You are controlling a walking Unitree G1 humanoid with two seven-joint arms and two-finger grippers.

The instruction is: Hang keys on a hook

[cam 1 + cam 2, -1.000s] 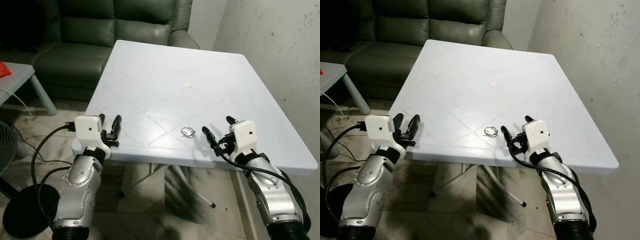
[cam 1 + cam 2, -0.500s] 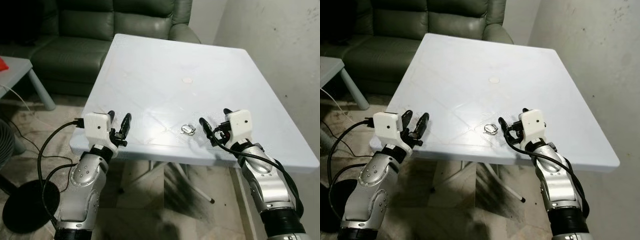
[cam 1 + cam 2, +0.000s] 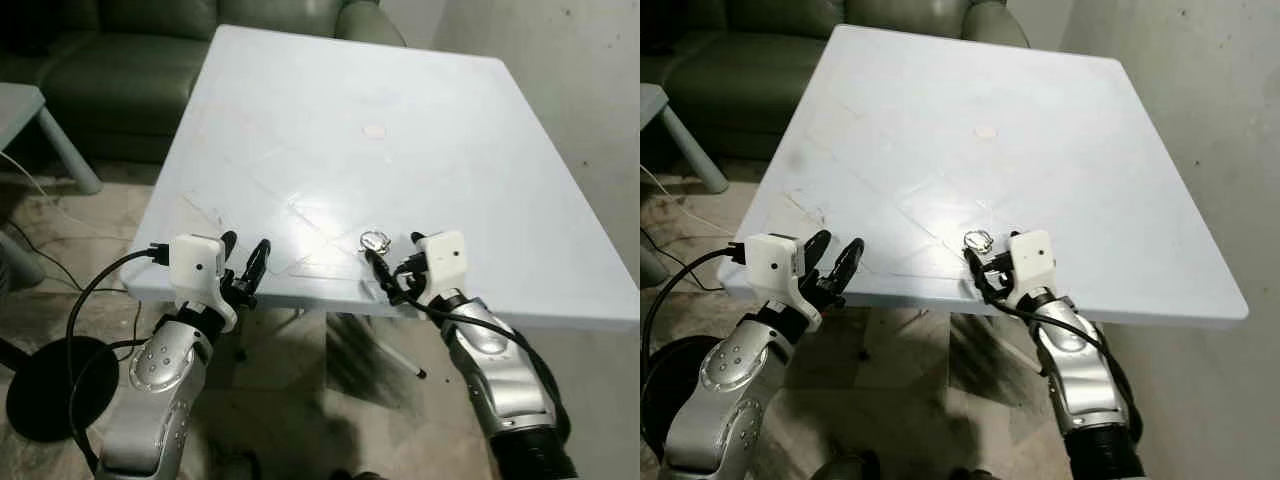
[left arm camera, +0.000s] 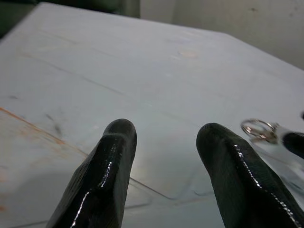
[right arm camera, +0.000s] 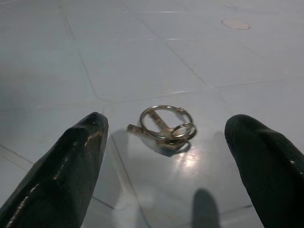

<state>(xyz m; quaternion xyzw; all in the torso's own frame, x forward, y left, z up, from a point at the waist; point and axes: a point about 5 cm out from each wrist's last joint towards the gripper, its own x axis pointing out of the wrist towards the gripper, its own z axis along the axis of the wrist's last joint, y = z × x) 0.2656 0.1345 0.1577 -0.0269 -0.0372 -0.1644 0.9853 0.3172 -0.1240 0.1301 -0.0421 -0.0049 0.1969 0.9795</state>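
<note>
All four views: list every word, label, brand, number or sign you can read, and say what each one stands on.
None: no readable text in these pictures.
White plastic table: bare, no print; the round disc on it is blank.
Key ring: no lettering can be made out on the metal.
Right claw and left claw: their white camera housings carry no marking.
Wall: only stains, no sign.

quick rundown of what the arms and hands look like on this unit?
Both arms are silver metal shells with round fastener dimples and dark bands at the base. Each wrist carries a white boxy camera housing with black cables looping back along the arm. The left hand and right hand each have two long, glossy black tapered fingers with rounded tips.
</note>
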